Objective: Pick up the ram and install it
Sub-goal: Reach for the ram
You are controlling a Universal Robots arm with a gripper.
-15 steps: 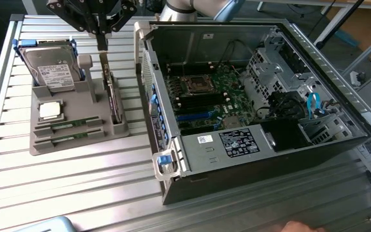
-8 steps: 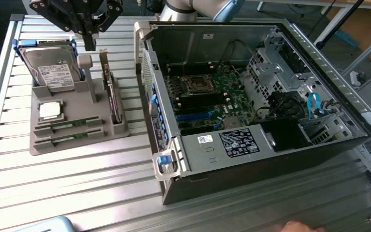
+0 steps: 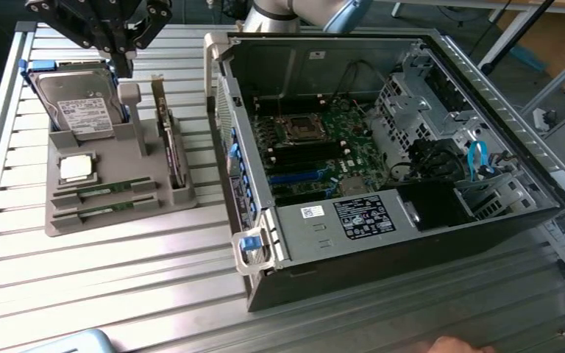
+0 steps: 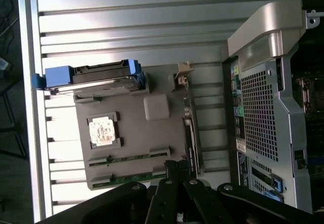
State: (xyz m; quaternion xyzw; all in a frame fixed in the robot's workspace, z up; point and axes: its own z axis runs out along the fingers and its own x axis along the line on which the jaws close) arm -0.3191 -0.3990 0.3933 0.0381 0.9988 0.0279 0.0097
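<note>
Slatted metal table [image 3: 115, 279], pincer [image 3: 126, 62] closed and empty, hanging above tray [image 3: 115, 224], ram [image 3: 106, 190] in slot

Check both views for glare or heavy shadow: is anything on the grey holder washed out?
Exterior view: the processor chip glares white, the table slats shine beside the holder, the ram sticks are readable. Wrist view: the processor chip is blown out too, the ram sticks show green.
</note>
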